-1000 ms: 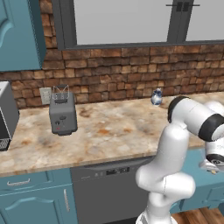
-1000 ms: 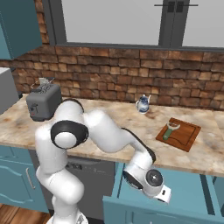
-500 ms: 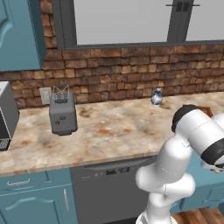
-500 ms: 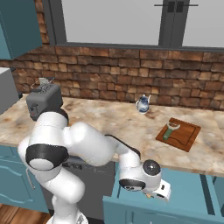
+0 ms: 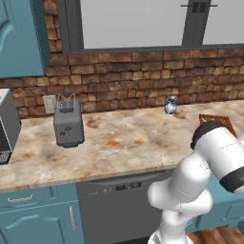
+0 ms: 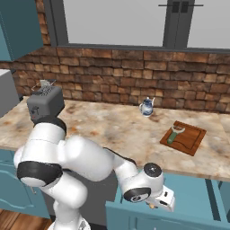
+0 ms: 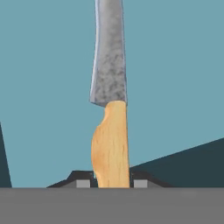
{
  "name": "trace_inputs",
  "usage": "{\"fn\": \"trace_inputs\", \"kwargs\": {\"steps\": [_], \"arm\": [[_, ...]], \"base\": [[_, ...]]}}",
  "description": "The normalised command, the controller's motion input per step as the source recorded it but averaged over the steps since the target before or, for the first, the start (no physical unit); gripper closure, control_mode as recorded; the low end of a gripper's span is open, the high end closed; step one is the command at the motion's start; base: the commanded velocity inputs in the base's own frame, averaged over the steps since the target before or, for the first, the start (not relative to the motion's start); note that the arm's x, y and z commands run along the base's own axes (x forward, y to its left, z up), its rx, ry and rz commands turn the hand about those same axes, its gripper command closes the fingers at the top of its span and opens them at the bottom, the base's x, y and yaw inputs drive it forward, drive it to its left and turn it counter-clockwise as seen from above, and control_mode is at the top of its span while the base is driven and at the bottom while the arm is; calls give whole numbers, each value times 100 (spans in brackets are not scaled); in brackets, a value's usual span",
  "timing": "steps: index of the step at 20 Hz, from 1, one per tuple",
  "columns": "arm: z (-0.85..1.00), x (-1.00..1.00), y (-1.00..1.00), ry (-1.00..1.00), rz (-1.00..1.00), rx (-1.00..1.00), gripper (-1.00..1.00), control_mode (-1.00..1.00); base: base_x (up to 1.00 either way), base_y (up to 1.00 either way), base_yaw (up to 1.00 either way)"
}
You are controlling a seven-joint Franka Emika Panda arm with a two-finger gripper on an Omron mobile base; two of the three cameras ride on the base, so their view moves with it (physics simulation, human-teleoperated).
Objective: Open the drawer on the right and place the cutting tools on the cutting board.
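In the hand view, the knife, silver blade and tan-yellow handle, is held above the teal floor of the open drawer. My gripper is shut on its handle, a fingertip on each side. The right base view has my hand down in the pulled-out drawer under the counter's right end. The green-handled peeler lies on the reddish-brown cutting board on the counter above. In the left base view my arm covers part of the cutting board.
A grey toaster stands at the counter's left and a small blue-white jug by the brick wall. A dark dishwasher front sits below the counter, with a microwave at the far left.
The arm's shoulder and elbow have swung over and down while the hand stayed low in the drawer. The jaws have drawn in a little onto the knife handle.
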Motion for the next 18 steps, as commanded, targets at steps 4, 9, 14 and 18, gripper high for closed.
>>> {"fn": "trace_inputs", "kwargs": {"steps": [4,9,14,18], "arm": [[44,-34,0,0,0,0,100,-100],[67,-7,0,0,0,0,100,-100],[67,0,0,0,0,0,100,-100],[42,-1,-3,-2,0,1,100,-100]], "base": [[0,0,0],[0,0,0],[0,0,0],[0,0,0]]}}
